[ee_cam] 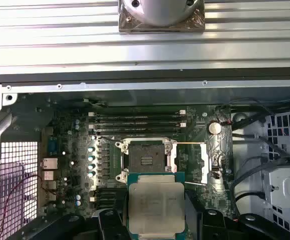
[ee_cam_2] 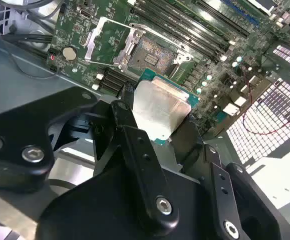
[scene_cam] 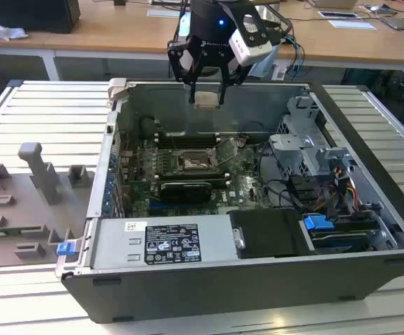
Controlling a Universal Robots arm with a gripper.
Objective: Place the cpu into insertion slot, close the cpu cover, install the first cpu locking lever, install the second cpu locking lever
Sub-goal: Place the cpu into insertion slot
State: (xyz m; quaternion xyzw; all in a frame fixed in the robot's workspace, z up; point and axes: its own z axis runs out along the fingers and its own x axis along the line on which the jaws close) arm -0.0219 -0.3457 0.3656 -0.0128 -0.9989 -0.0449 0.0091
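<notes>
Hanging over the open computer case [scene_cam: 188,276] in the exterior view, the gripper [scene_cam: 207,98] has its fingers closed on the cpu [scene_cam: 207,102], one on each of two opposite edges. The chip is in the air at about twelve o'clock from the insertion slot [scene_cam: 198,160], well apart from it. The cpu cover [scene_cam: 227,148] stands tilted open at the slot's three o'clock side.

In the second wrist view, the black fingers [ee_cam_2: 129,122] flank the cpu [ee_cam_2: 162,105], whose silver top faces the camera. Past it lies the bare insertion slot [ee_cam_2: 150,52], with the cpu cover [ee_cam_2: 91,45] swung open just beside it.

In the first wrist view, the cpu [ee_cam: 156,205] sits level between the fingers [ee_cam: 112,220]. It overlaps the near rim of the insertion slot [ee_cam: 146,157] on the motherboard [ee_cam: 69,150]. The cpu cover [ee_cam: 212,155] lies flipped open beside the slot.
</notes>
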